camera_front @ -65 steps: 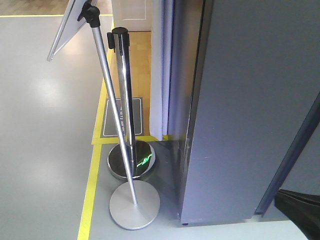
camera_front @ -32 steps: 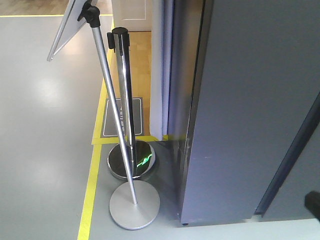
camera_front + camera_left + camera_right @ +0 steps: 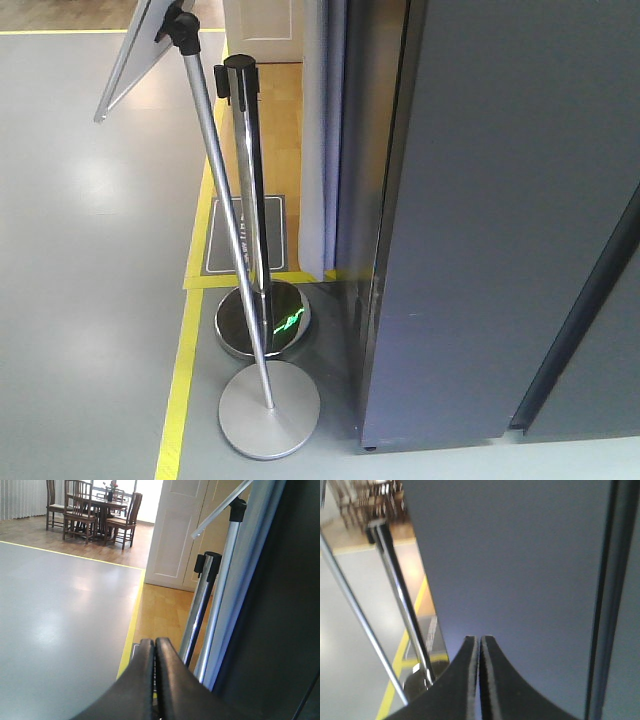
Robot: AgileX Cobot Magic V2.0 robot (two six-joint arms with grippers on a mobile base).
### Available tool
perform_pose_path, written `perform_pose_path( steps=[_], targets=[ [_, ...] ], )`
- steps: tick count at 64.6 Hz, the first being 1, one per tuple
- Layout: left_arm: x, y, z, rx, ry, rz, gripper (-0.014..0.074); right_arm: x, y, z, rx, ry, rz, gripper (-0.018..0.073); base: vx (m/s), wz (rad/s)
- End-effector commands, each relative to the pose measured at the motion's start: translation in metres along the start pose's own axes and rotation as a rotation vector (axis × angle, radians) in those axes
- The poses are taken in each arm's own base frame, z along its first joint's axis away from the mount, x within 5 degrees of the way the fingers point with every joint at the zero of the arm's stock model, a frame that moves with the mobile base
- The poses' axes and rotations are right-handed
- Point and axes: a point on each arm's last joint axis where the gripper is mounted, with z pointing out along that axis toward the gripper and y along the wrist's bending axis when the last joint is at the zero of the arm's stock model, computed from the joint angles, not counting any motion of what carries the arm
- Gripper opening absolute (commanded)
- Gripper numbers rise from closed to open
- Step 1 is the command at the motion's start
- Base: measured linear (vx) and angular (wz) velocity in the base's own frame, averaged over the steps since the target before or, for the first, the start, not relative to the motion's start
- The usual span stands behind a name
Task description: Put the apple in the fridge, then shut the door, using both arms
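Left gripper point(image 3: 155, 680): black, smooth, curved fingers pressed together, nothing between them, aimed along the fridge's dark side toward the chrome stanchion pole point(image 3: 200, 610) and matte sign-stand pole point(image 3: 222, 595). Right gripper point(image 3: 479, 680): likewise pressed together and empty, close before the door point(image 3: 520, 565), a flat, matte dark grey panel.

Gone from the front view's lower right corner: the black arm shape seen a second ago, and smaller half a second ago. Otherwise unchanged.

No apple visible in any view. Fridge point(image 3: 470, 220) tall, dark grey, standing on grey floor point(image 3: 90, 250); door flush with the front, apparently shut. Beside it, a mirror-polished stanchion base with a green reflection and a flat round matte base point(image 3: 269, 408). Floor mat point(image 3: 245, 235) with writing too small to read. Yellow floor tape point(image 3: 180, 390) alongside. Wooden dining chairs point(image 3: 90, 510) far off.
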Motion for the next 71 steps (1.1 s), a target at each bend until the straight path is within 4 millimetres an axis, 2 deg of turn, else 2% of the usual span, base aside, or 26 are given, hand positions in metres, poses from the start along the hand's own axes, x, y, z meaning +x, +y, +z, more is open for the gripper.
perform_pose_path(
  steps=[1, 11, 17, 48, 71],
  targets=[
    [0.001, 0.001, 0.0, 0.007, -0.068, -0.012, -0.0006, -0.003, 0.001, -0.002, -0.033, -0.155, 0.014, -0.0005, 0.0, 0.0],
    [0.001, 0.001, 0.0, 0.007, -0.068, -0.012, -0.0006, 0.023, -0.002, -0.002, -0.058, -0.206, 0.034, -0.0005, 0.0, 0.0],
    [0.001, 0.001, 0.0, 0.007, -0.068, -0.012, -0.0006, 0.03, -0.003, -0.005, -0.068, -0.263, 0.051, -0.0005, 0.0, 0.0],
    [0.001, 0.001, 0.0, 0.007, -0.068, -0.012, -0.0006, 0.027, -0.004, -0.008, -0.036, -0.31, 0.034, -0.0005, 0.0, 0.0],
    [0.001, 0.001, 0.0, 0.007, -0.068, -0.012, -0.0006, 0.027, -0.004, -0.008, -0.024, -0.311, -0.045, -0.0005, 0.0, 0.0]
  ],
)
